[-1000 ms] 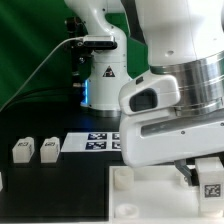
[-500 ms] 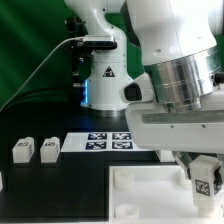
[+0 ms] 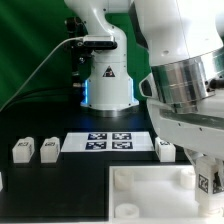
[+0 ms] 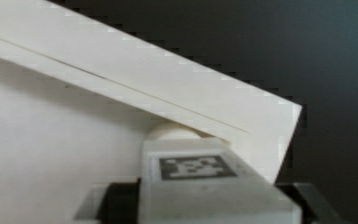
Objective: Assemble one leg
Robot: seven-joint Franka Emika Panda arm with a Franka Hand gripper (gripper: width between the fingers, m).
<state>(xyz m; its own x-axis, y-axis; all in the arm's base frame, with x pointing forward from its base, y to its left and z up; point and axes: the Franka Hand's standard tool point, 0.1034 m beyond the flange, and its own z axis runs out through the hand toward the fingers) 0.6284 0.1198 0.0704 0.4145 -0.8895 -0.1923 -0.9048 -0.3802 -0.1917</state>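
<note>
a white panel (image 4: 60,140) fills most of the frame. its thick edge runs as a pale diagonal band to a corner close to the frame's border, and beyond that edge lies a black surface (image 4: 282,40). near the middle of the frame the leg (image 4: 194,168), a small white block, shows one black-and-white square tag to the camera. its rounded end sits against the panel beside the band; whether it is in a socket cannot be told. the gripper (image 4: 197,198) clasps the leg, with dark fingers (image 4: 119,204) pressed against either side.
</note>
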